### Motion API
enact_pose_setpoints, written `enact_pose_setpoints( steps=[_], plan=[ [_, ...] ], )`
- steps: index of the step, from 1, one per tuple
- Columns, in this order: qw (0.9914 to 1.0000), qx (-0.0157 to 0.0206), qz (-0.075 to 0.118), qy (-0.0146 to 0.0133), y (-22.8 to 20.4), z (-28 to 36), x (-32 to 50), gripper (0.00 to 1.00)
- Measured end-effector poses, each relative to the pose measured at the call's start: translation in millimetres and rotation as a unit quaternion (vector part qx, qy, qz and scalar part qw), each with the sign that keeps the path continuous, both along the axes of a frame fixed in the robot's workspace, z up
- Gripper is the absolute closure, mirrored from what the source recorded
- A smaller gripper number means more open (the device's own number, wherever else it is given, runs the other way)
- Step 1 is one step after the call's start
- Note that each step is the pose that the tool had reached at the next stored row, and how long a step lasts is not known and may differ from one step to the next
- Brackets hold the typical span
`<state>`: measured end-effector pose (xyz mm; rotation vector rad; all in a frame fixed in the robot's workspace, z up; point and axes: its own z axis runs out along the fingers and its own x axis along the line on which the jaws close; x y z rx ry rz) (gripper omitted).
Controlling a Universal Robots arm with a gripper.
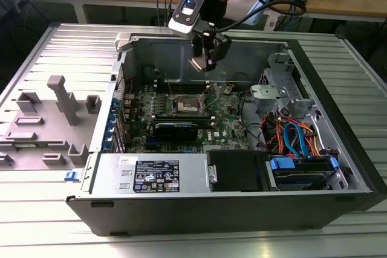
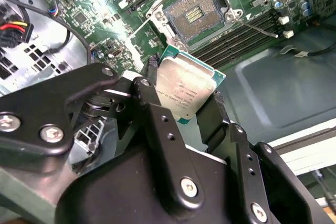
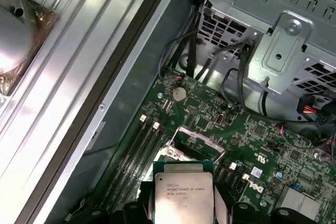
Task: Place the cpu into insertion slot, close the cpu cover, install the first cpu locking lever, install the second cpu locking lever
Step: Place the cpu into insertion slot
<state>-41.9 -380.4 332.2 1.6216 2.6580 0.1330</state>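
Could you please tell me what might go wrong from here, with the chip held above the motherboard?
The gripper is shut on the cpu by two edges only, above the board. A slip could drop it onto the exposed contacts of the insertion slot. If it comes down tilted or off-square, those contacts may bend. A thin metal lever juts out beside the slot and could snag the gripper or the chip.

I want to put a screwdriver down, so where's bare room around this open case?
Bare table in front of the case, and behind the grey fixture on the exterior view's left. Inside is crowded: cables, and the gripper holding the cpu over the slot.
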Motion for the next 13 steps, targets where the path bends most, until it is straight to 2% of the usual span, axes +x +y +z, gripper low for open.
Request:
enact_pose_setpoints(
  steps=[2, 6, 11, 13],
  plan=[
    [0.99977, 0.0, -0.021, 0.0, 0.0, -0.8, 0.0, 0.46],
    [0.99884, 0.0, -0.048, 0.0, 0.0, -1.9, 0.0, 0.46],
    [0.99747, 0.0, -0.071, 0.0, 0.0, -2.7, 0.0, 0.46],
    [0.99734, 0.0, -0.073, 0.0, 0.0, -2.8, 0.0, 0.46]
  ],
)
